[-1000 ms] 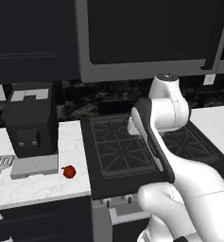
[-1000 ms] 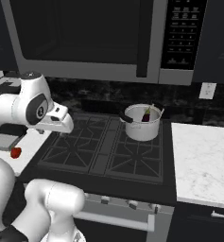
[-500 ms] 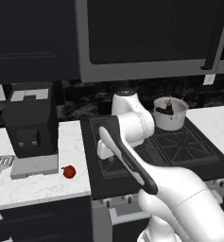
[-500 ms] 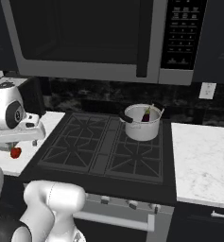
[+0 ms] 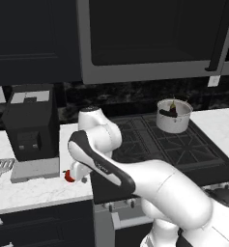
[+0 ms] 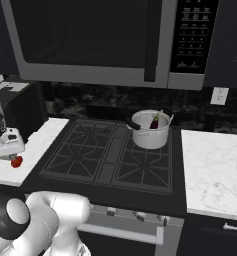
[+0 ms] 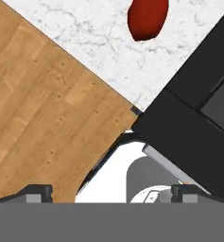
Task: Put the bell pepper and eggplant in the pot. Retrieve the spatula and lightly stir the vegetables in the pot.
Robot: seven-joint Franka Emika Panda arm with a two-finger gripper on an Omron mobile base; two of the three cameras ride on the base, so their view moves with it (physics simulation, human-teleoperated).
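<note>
The red bell pepper [image 5: 68,176] lies on the white counter left of the stove, near the front edge; it also shows as bell pepper [image 6: 16,161] and bell pepper [image 7: 148,19]. My gripper [image 5: 78,177] hangs low just right of it, pointing down over the counter's front edge, open and holding nothing; in the hand view the gripper [image 7: 112,193] has its tips far apart. The silver pot [image 5: 174,116] stands on the stove's back right burner with the dark eggplant [image 5: 169,113] inside, seen again as pot [image 6: 151,130] and eggplant [image 6: 154,121]. The spatula [image 5: 2,169] lies at the counter's far left.
A black coffee machine [image 5: 31,126] on a grey base stands behind the pepper. The black stove [image 5: 154,142] fills the middle, with a microwave [image 6: 100,40] above it. White counter [image 6: 215,165] runs to the right. Wood floor [image 7: 33,108] lies below the counter edge.
The arm has swung left from above the stove to the counter and lowered the open gripper beside the bell pepper. The pot, eggplant and spatula have not moved.
</note>
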